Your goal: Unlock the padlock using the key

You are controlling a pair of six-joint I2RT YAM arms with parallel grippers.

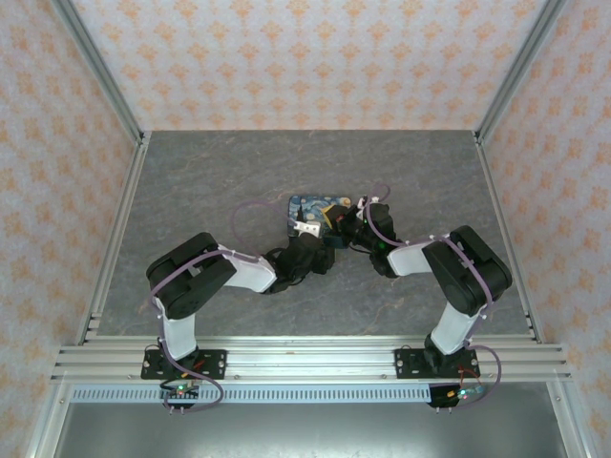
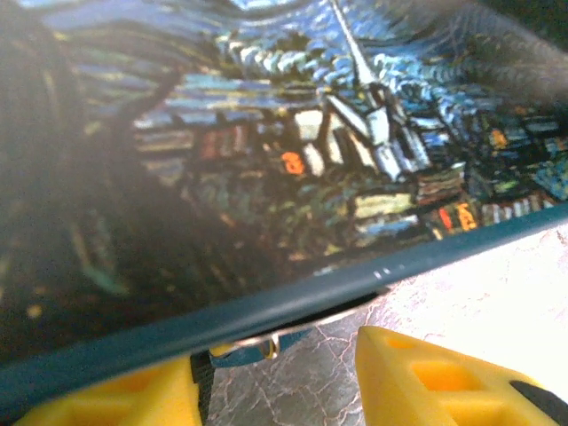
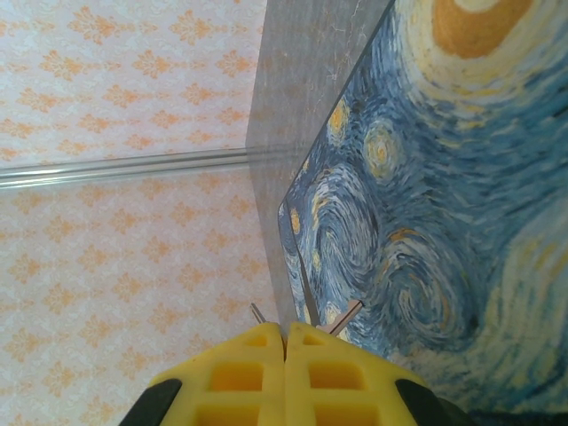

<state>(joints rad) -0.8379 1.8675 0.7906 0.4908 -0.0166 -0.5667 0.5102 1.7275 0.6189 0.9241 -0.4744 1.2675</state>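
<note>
The blue-and-yellow Starry Night box (image 1: pixel 313 211) lies mid-table, with the left gripper at its near side and the right gripper over its top. In the left wrist view the box (image 2: pixel 293 160) is very close. A tiny teal-tinted metal piece, the padlock (image 2: pixel 238 351), peeks from under its dark rim. My left gripper (image 2: pixel 275 377) is open around it, and the padlock lies against the left yellow finger (image 2: pixel 133 399). My right gripper (image 3: pixel 286 335) is shut above the box (image 3: pixel 426 195). Thin metal ends (image 3: pixel 348 316) poke out past its tips, seemingly the key. In the top view the left gripper (image 1: pixel 311 246) and right gripper (image 1: pixel 355 231) almost meet.
The grey stone-pattern table (image 1: pixel 239 172) is fenced by aluminium rails (image 1: pixel 115 239) and patterned walls (image 1: pixel 305 57). A cage rail (image 3: pixel 124 167) crosses the wall in the right wrist view. Purple cables (image 1: pixel 246 212) loop off both arms.
</note>
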